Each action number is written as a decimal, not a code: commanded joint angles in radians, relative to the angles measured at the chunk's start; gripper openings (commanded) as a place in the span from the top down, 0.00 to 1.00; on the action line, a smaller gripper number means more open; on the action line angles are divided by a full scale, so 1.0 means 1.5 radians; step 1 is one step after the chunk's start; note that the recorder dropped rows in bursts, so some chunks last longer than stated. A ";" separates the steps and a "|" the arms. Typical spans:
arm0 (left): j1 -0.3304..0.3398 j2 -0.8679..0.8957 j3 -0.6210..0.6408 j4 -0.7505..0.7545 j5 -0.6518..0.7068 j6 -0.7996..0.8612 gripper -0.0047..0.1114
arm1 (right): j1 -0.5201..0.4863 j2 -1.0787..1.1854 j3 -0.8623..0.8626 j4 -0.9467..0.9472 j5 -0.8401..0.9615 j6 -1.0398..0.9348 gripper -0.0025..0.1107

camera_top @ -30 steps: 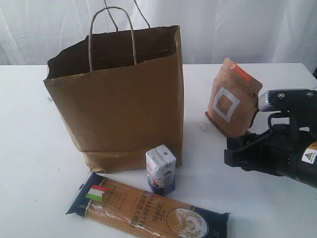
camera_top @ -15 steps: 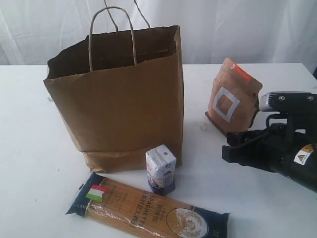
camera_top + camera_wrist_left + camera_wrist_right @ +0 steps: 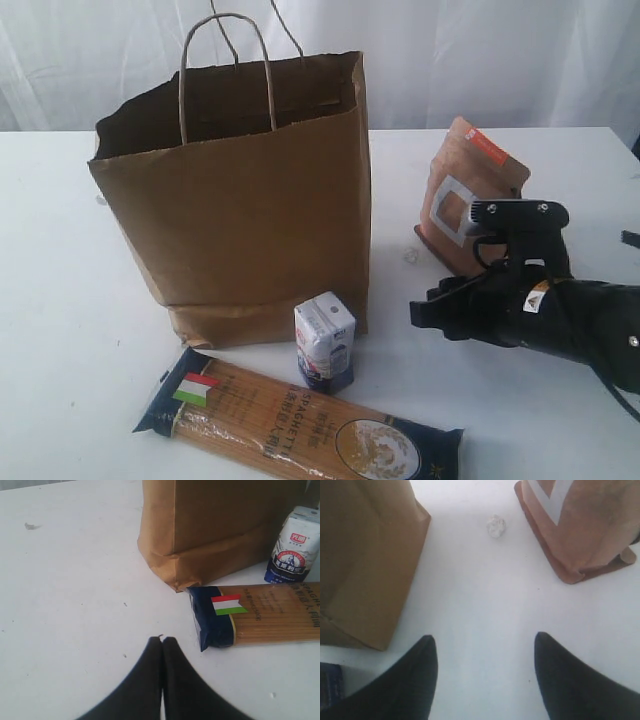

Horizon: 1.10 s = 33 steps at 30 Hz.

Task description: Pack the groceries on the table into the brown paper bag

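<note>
The brown paper bag stands open and upright on the white table. A small white-purple carton stands at its front corner. In front of both lies the long spaghetti packet. The brown pouch stands to the right, with my right arm partly in front of it. My right gripper hangs open and empty over bare table between bag and pouch. My left gripper is shut on nothing, low over the table near the packet's blue end.
A small white crumb lies on the table between bag and pouch, ahead of the right gripper. The bag's loop handles stick up. A white curtain hangs behind the table. The carton also shows in the left wrist view.
My right arm has moved left, toward the gap between bag and pouch, and now covers the pouch's lower part. The groceries and bag have not moved.
</note>
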 commanded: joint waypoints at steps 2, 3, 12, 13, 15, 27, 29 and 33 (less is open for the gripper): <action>0.001 -0.003 0.003 -0.001 -0.002 -0.006 0.96 | -0.002 0.065 -0.057 -0.009 -0.005 0.001 0.50; 0.001 -0.003 0.003 -0.001 -0.002 -0.006 0.96 | -0.002 0.075 -0.066 -0.010 -0.004 0.001 0.50; 0.001 -0.003 0.003 -0.001 -0.002 -0.006 0.96 | -0.008 0.181 -0.196 -0.010 0.053 -0.022 0.50; 0.001 -0.003 0.003 -0.001 -0.002 -0.006 0.96 | -0.010 0.191 -0.208 -0.010 0.065 -0.030 0.50; 0.001 -0.003 0.003 -0.001 -0.002 -0.006 0.96 | -0.022 0.213 -0.235 -0.010 0.093 -0.034 0.50; 0.001 -0.003 0.003 -0.001 -0.002 -0.006 0.96 | -0.069 0.258 -0.309 -0.007 0.121 -0.030 0.50; 0.001 -0.003 0.003 -0.001 -0.002 -0.006 0.96 | -0.069 0.270 -0.323 -0.007 0.137 -0.030 0.50; 0.001 -0.003 0.003 -0.001 -0.002 -0.006 0.96 | -0.069 0.302 -0.364 -0.008 0.177 -0.034 0.50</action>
